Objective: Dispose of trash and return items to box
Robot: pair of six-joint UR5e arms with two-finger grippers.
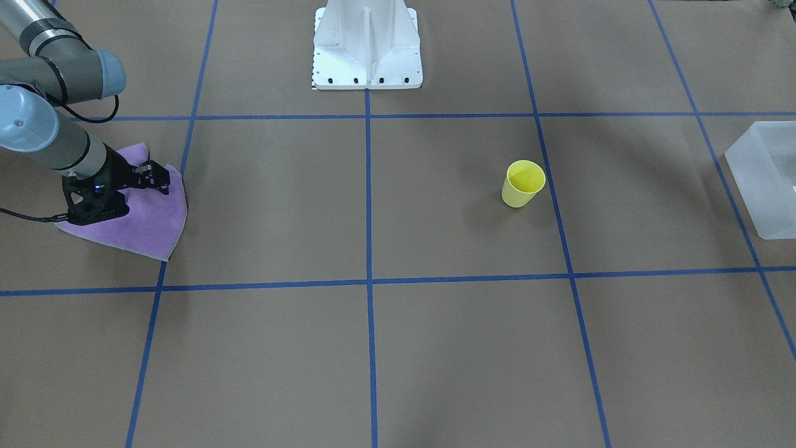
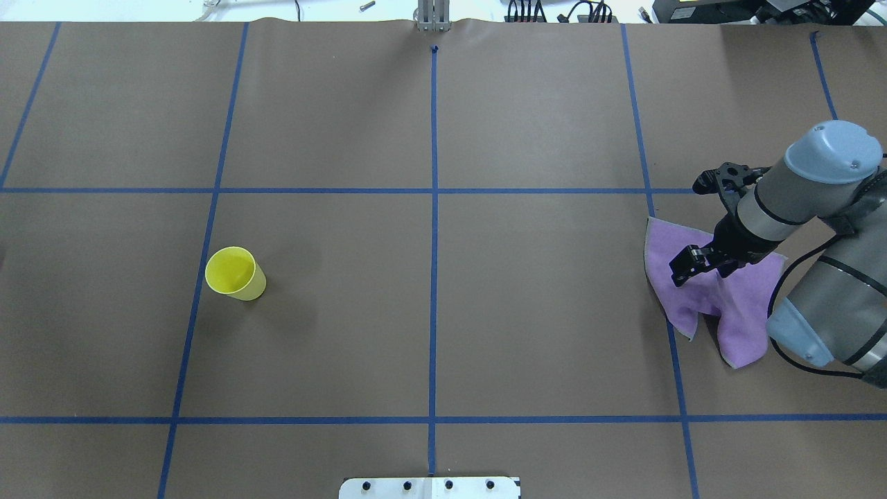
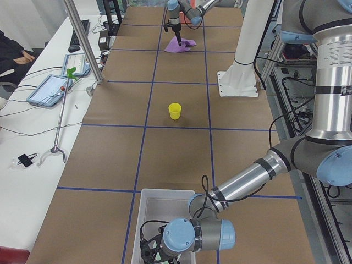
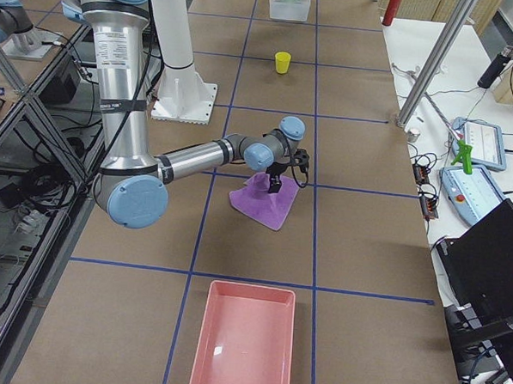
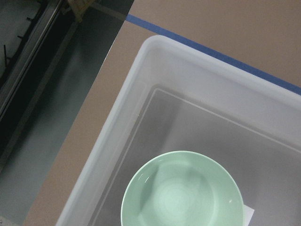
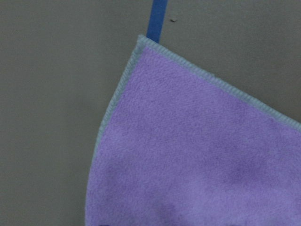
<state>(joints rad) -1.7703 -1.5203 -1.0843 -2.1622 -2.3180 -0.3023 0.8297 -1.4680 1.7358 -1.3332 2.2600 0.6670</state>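
Bowl in the box, cup out on the table.

We see the cup point(image 1: 523, 182), bright yellow with tapered sides, standing upright and open-mouthed on the brown paper. It is just beside a blue tape line point(image 1: 368, 186) and well apart from the box point(image 1: 762, 186). The box is frosted white with straight walls, at the table's end on the robot's left, and the mint bowl point(image 5: 183, 190) sits upright on its floor. The left gripper point(image 3: 149, 248) hangs over the box; we cannot tell how its fingers stand. At the other end the right gripper point(image 2: 679, 270) points down onto a purple cloth point(image 2: 734, 305); its fingers are spread wide. A pink tray point(image 4: 240, 346) lies near the cloth.
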